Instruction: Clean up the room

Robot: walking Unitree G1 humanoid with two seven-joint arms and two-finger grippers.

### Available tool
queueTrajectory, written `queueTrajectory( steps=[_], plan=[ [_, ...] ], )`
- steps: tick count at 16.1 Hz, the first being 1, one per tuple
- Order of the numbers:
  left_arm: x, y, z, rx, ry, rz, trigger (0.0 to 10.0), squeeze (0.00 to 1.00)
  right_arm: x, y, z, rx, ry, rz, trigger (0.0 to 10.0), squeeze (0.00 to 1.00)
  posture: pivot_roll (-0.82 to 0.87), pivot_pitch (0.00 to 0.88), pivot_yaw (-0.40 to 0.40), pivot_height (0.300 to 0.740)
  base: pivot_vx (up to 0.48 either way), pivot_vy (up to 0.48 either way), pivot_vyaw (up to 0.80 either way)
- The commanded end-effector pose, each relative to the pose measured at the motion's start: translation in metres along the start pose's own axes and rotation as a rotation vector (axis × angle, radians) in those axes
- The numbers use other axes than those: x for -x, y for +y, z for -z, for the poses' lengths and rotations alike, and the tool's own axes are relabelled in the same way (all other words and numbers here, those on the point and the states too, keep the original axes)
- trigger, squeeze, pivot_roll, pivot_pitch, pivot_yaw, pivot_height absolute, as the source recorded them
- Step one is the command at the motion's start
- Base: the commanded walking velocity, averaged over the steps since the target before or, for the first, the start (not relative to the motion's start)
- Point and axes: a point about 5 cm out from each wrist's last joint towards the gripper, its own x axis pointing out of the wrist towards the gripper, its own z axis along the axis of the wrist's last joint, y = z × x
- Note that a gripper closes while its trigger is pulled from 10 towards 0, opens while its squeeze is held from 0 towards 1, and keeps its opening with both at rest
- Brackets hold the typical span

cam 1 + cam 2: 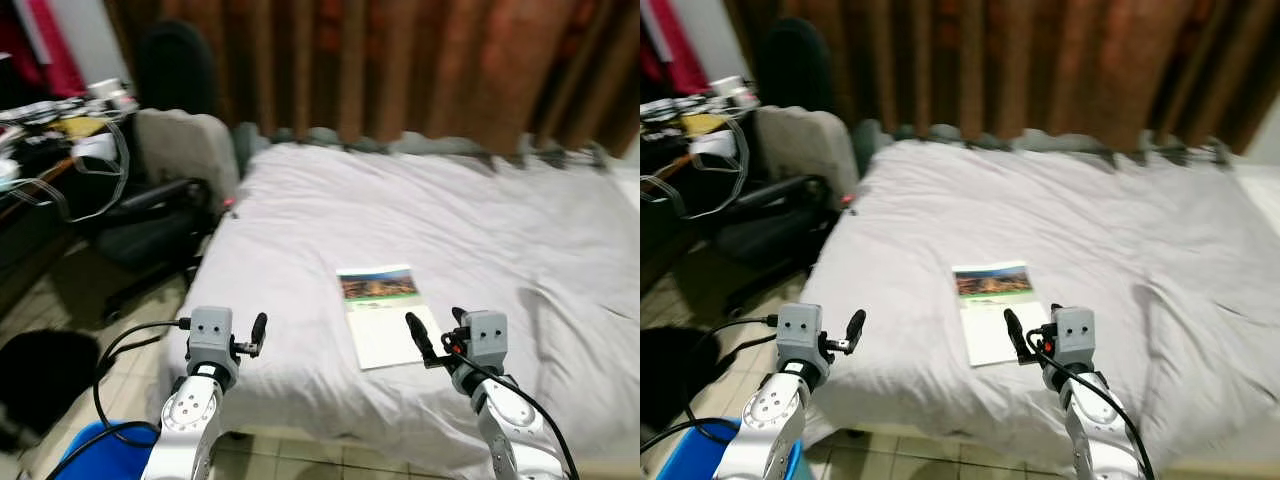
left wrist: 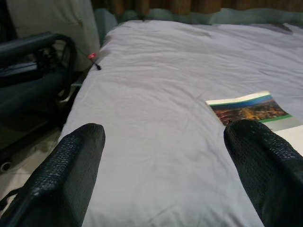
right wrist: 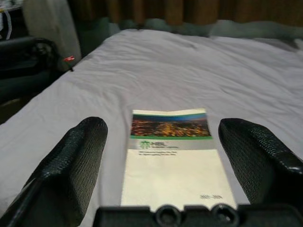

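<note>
A booklet (image 1: 383, 313) lies flat on the grey bed (image 1: 300, 250), near its foot edge. Right gripper (image 3: 163, 161) hovers at the booklet's six o'clock, fingers spread wide, empty. Left gripper (image 2: 165, 165), also spread, hangs at eight o'clock. Office chair (image 1: 150, 215) beyond at ten.

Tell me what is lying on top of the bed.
A booklet lies flat on the grey sheet of the bed, near its front edge. Whatever is under the sheet or beneath the booklet is covered.
</note>
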Motion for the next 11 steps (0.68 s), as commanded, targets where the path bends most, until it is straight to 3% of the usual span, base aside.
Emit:
queueTrajectory(
  steps=[1,4,11],
  plan=[
    [-0.0002,-0.0026,0.0000,-0.006,0.000,0.005,10.0,0.00,0.0004,-0.0008,0.0010,-0.009,0.012,0.001,10.0,0.00,0.00,0.022,0.027,0.740,0.000,-0.472,-0.78],
    [-0.0041,0.0003,-0.0040,-0.018,-0.010,0.022,10.0,0.00,0.0013,0.0020,0.0015,-0.005,0.004,-0.018,10.0,0.00,0.01,0.012,0.026,0.740,0.000,-0.459,-0.21],
    [-0.0055,0.0032,0.0020,0.037,0.024,-0.071,10.0,0.00,-0.0049,0.0081,0.0015,0.009,0.027,-0.088,10.0,0.00,0.01,0.000,0.019,0.740,0.000,-0.445,0.00]
  ],
)
